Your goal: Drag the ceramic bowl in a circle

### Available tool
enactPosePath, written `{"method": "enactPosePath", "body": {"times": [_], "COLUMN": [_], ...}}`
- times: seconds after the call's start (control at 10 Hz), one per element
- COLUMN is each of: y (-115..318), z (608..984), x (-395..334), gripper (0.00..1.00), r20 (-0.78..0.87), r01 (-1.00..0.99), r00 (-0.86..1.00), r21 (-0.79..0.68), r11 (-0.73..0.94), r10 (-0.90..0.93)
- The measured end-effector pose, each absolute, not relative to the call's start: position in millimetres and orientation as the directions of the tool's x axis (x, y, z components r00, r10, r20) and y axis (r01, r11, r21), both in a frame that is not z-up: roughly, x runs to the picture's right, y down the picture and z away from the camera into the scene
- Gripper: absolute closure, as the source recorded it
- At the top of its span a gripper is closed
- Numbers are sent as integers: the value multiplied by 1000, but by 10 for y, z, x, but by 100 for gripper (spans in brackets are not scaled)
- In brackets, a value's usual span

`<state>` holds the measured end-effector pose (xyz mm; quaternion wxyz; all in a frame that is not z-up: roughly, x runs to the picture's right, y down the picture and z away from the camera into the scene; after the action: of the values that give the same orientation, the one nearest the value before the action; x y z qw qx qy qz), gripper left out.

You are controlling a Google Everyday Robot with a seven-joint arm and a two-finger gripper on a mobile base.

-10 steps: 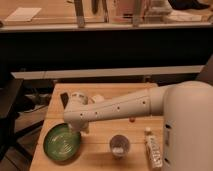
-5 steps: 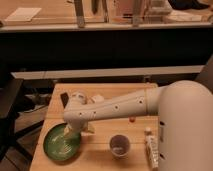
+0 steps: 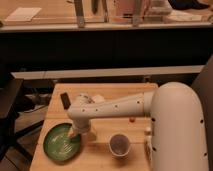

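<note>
The ceramic bowl (image 3: pixel 61 142) is a wide, shallow, glossy green dish with pale streaks inside. It sits at the front left of the wooden table (image 3: pixel 107 90). My white arm (image 3: pixel 125 106) reaches from the right across the table. My gripper (image 3: pixel 76 132) points down at the bowl's right rim, under the arm's wrist. The gripper's fingers are in view at the rim.
A small cup (image 3: pixel 120 144) with a dark inside stands right of the bowl near the front edge. A dark flat object (image 3: pixel 65 100) lies at the back left of the table. A small red item (image 3: pixel 131 119) and a pale packet (image 3: pixel 148 142) lie under my arm at the right.
The bowl has stayed at the front left of the table, and my gripper has moved down to its right rim. The cup has stayed put.
</note>
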<state>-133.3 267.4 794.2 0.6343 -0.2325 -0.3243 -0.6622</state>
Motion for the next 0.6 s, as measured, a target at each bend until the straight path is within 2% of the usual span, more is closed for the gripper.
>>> {"method": "enactPosePath", "body": {"times": [0.3, 0.6], "y": [2565, 2594], "z": [7819, 7852], "x": [-1414, -1398], "gripper": [52, 84], "r20": [687, 700], "r01": [990, 990], "r00": [-94, -90], "r21": [144, 143], "r11": [8, 16], "r10": [-721, -709]}}
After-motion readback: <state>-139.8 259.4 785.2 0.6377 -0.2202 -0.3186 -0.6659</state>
